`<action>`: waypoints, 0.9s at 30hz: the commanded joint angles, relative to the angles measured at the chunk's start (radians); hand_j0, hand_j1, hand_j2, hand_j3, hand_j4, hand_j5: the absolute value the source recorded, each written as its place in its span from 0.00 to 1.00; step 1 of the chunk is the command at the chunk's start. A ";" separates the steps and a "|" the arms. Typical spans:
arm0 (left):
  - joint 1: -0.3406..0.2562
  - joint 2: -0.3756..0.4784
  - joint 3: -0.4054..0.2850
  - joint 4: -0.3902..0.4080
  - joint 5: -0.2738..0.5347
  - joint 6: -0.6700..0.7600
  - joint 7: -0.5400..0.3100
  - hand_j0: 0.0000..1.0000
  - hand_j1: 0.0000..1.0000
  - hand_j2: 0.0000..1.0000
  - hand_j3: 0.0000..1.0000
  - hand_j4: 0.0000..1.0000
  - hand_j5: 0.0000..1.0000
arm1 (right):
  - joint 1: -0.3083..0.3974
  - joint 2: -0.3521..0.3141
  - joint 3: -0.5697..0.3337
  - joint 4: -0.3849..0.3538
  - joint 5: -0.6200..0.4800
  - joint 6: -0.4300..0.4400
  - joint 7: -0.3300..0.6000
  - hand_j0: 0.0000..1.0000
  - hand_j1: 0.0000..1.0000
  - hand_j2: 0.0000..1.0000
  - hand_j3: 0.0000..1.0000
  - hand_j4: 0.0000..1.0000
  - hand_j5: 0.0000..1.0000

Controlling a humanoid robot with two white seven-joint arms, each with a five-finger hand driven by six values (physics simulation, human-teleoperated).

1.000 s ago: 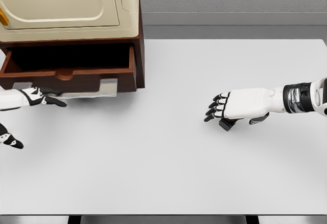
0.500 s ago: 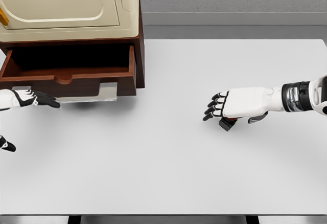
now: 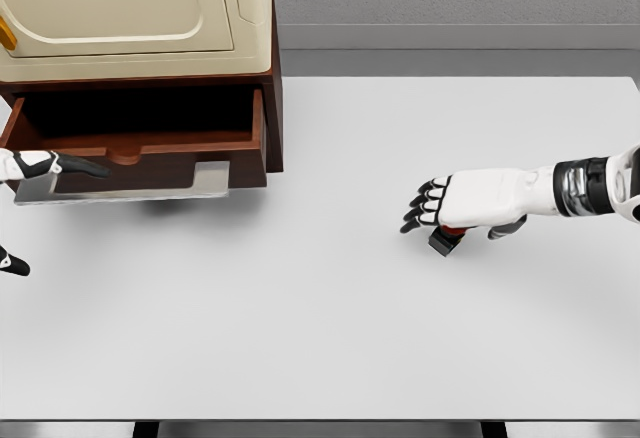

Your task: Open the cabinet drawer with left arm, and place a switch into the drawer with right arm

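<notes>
- Currently you have one cabinet [image 3: 272, 88] at the table's [image 3: 330, 338] far left corner, with one drawer [image 3: 140, 148] pulled out toward you, its dark inside showing.
- One cream appliance [image 3: 130, 8] sits on top of the cabinet.
- You see one switch [image 3: 446, 239], a small dark block with a red spot, lying on the table right of centre, well apart from the drawer.
- Your right hand [image 3: 455, 208] lies over the switch with fingers [image 3: 418, 214] spread and pointing left; only the switch's lower edge shows beneath the palm, and you cannot tell whether they are touching.
- Your left hand [image 3: 40, 165] is at the left edge, against the drawer front, fingers extended and holding nothing.
- Between drawer and switch, the white tabletop is bare; the near half is open too.
</notes>
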 commanded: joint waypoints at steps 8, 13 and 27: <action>0.005 0.005 0.000 0.099 0.021 0.002 0.000 1.00 1.00 1.00 1.00 1.00 1.00 | 0.000 0.001 0.000 0.004 -0.006 0.002 0.000 0.82 0.82 0.82 0.82 0.82 0.82; 0.005 -0.004 -0.004 0.190 0.047 0.002 0.000 1.00 1.00 1.00 1.00 1.00 1.00 | 0.000 0.001 0.000 0.018 -0.006 0.002 0.000 0.81 0.81 0.81 0.81 0.81 0.81; 0.005 -0.032 0.054 0.278 -0.053 0.002 0.000 1.00 1.00 1.00 1.00 1.00 1.00 | 0.000 0.001 0.001 0.018 -0.006 0.002 0.000 0.67 0.67 0.67 0.67 0.67 0.67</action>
